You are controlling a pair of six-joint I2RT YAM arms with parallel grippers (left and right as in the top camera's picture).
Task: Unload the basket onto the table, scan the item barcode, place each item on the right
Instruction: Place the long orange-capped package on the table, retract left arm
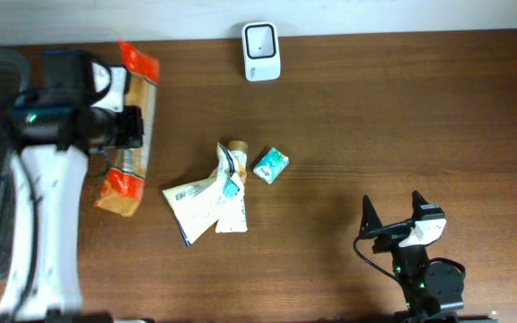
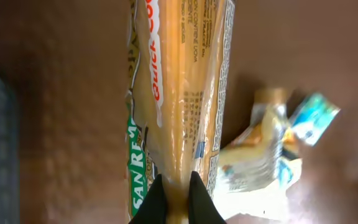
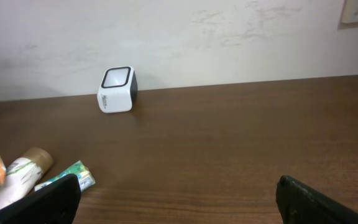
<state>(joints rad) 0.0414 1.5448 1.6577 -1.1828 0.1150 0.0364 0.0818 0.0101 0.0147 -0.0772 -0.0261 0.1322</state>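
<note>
Overhead: left gripper (image 1: 131,126) clamped shut mid-length on the spaghetti packet (image 1: 142,90); barcode scanner (image 1: 261,51) well off to its right.
Left wrist: fingertips (image 2: 157,200) pinch the packet's middle. Grip looks narrow, so lift level and turn the printed side toward the scanner window.
Right wrist: right gripper (image 3: 176,205) wide open, empty; scanner ahead-left.

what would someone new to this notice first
The long, orange-ended pasta packet at the left of the table, pinched by the left gripper. Then the white scanner at the far edge and a heap of small packets in the middle. The right gripper stands open at the near right.
</note>
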